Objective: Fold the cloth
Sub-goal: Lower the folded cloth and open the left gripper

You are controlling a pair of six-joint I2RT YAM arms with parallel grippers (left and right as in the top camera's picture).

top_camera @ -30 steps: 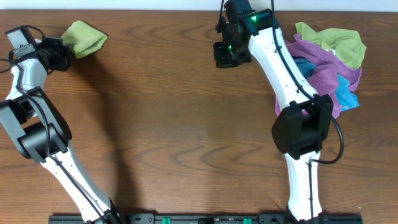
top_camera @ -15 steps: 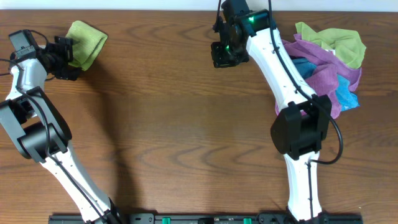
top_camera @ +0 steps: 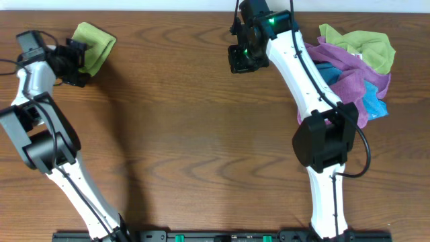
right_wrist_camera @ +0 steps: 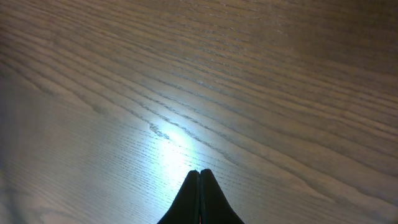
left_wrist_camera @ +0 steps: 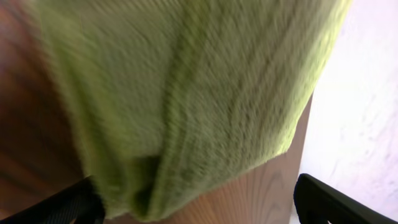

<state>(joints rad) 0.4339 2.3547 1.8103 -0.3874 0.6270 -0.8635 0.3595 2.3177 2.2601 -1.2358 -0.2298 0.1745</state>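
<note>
Because the green cloth (top_camera: 93, 40) lies folded at the far left corner, near the edge of the table (top_camera: 168, 101), a nudge from the wide-open, empty left gripper (top_camera: 78, 60) could push it off. The blurry close view may hide a touch. The right gripper (top_camera: 242, 60) is pinched closed, holding nothing.

Lab: robot arm (top_camera: 295, 67), wooden table (top_camera: 181, 134)

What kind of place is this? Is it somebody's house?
Probably not a house, more likely a robot lab: a white left arm and right arm at a wooden table, with a pile of cloths for folding.
</note>
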